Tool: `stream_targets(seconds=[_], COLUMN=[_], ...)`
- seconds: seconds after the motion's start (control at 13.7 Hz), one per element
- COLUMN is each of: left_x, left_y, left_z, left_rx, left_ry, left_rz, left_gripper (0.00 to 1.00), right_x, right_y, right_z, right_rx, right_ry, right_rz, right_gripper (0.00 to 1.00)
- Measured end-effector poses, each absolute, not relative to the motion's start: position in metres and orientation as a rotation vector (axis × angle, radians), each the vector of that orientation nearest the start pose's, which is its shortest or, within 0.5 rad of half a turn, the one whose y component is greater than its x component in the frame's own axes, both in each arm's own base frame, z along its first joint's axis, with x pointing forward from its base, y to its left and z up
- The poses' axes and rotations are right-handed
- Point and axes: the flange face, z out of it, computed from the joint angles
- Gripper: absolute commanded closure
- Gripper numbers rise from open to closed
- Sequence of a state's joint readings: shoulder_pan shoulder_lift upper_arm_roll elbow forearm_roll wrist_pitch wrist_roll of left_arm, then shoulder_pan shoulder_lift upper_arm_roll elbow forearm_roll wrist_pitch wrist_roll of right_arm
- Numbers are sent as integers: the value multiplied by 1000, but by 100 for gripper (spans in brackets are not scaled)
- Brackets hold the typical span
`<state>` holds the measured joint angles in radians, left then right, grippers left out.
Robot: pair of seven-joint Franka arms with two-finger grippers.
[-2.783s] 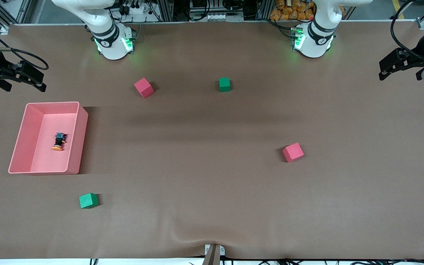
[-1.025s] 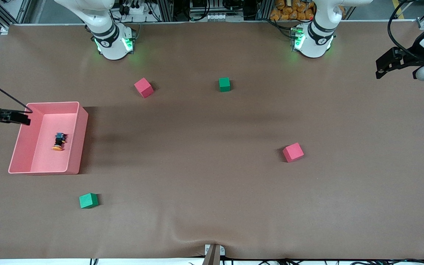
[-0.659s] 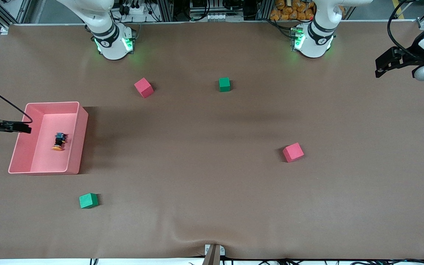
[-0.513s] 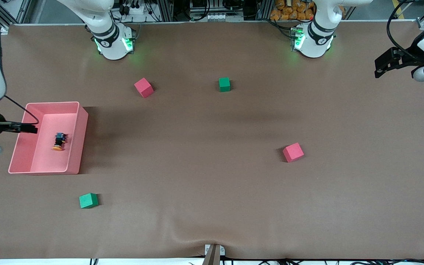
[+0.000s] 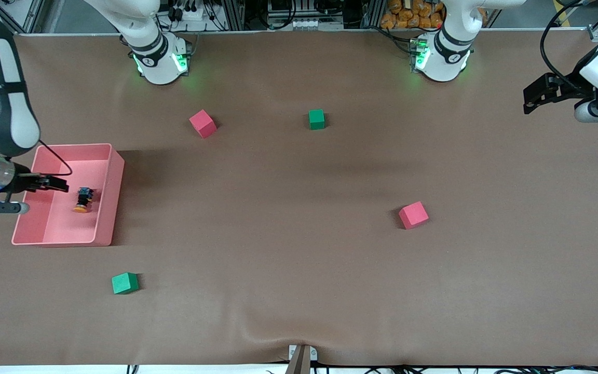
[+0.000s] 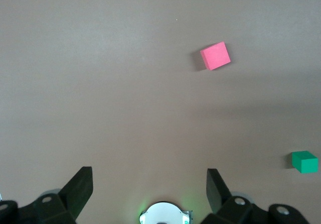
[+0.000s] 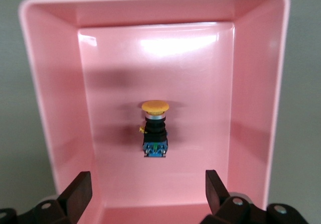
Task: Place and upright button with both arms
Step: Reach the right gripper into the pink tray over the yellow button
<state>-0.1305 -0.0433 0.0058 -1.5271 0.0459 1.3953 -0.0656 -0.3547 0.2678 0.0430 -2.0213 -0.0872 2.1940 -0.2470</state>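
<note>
Front view: pink tray [image 5: 103,156] sits near the table [image 5: 299,270] edge at the right arm's end. The button [image 5: 84,199] lies on its side in the tray, orange cap toward the front camera. Right gripper [image 5: 59,184] hangs over the tray beside the button. Left gripper [image 5: 531,102] waits above the table edge at the left arm's end.

Left wrist view: left gripper [image 6: 149,185] fingers apart, nothing between; a red cube [image 6: 215,56] and a green cube [image 6: 305,161] on the table.

Right wrist view: right gripper [image 7: 148,190] fingers apart over the tray [image 7: 256,108], button [image 7: 154,128] on the tray floor, untouched.
</note>
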Motion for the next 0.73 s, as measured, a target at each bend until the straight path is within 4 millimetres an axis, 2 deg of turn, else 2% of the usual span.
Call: stream_targets(seconds=[0.22,0.51,0.73], left_x=[519,519,521], left_y=[-59,-60,-62], left_z=[654,653,650], left_rx=[-3084,-3084,-3083], left_ry=[82,83,90], left_rz=[130,132,140], left_gripper=[0,0,0], right_x=[540,530,528], right_y=[-178,-196,-199], right_z=[275,235,215], right_rx=[-3167,-3158,-3150], right_ry=[11,-2,1], right_rz=[126,114,124], right_gripper=[0,0,0])
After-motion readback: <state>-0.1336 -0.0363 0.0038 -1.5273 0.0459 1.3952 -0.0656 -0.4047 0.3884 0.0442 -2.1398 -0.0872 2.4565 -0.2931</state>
